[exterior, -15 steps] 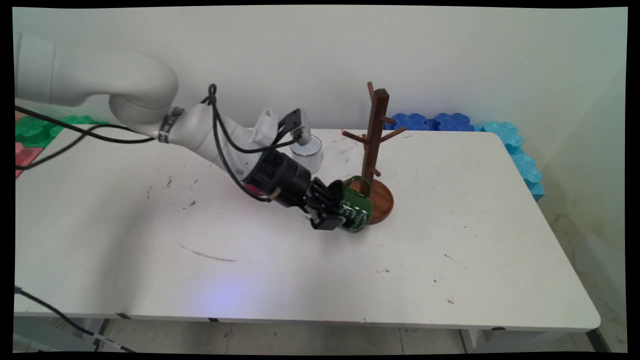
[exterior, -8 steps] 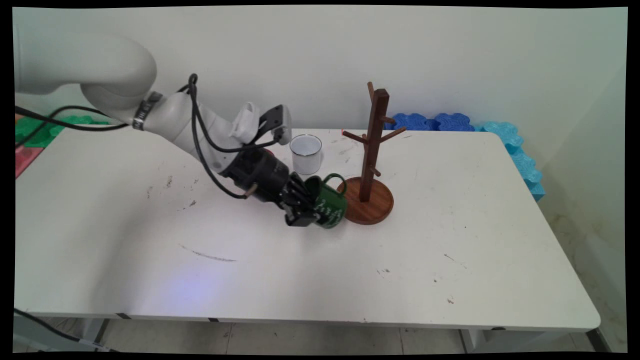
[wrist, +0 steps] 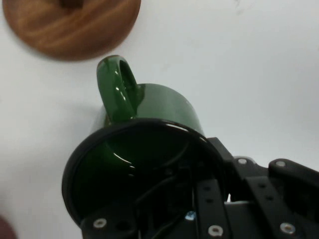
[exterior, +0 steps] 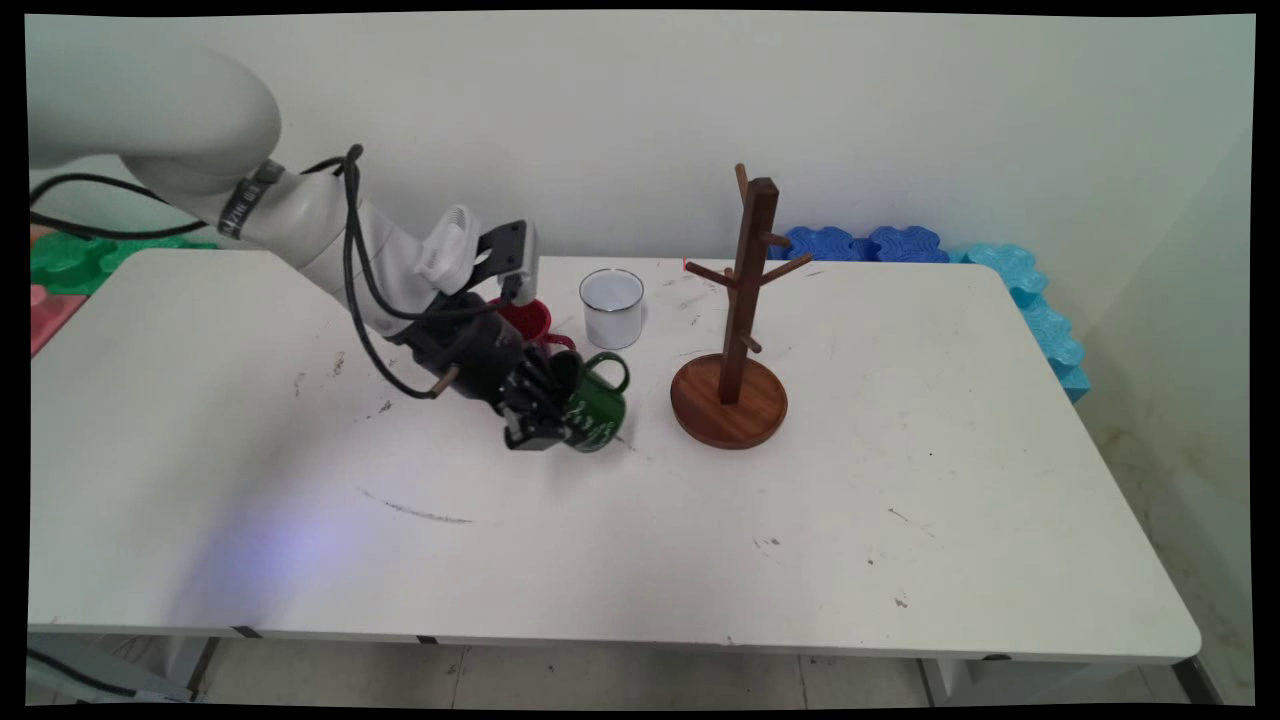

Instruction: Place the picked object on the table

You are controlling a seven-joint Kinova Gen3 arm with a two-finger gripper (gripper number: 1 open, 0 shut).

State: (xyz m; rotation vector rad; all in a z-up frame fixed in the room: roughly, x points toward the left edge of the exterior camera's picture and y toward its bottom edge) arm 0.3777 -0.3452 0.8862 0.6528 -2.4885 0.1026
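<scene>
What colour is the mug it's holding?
Dark green mug, with white lettering; colour clearest in the hand view.

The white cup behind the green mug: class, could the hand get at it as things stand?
Probably not yet. The hand is shut on the green mug, so it has no free grip. The white cup itself stands uncovered, apart from the red mug and the rack.

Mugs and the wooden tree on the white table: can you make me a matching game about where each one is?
Things:
1. dark green ceramic mug
2. white enamel cup
3. small red mug
4. brown wooden mug tree with round base

Places or states:
A. empty pegs, right of all cups
B. upright, between the red mug and the tree
C. tilted, gripped by the black end effector
D. partly hidden behind the arm

Pairs: 1-C, 2-B, 3-D, 4-A
</scene>
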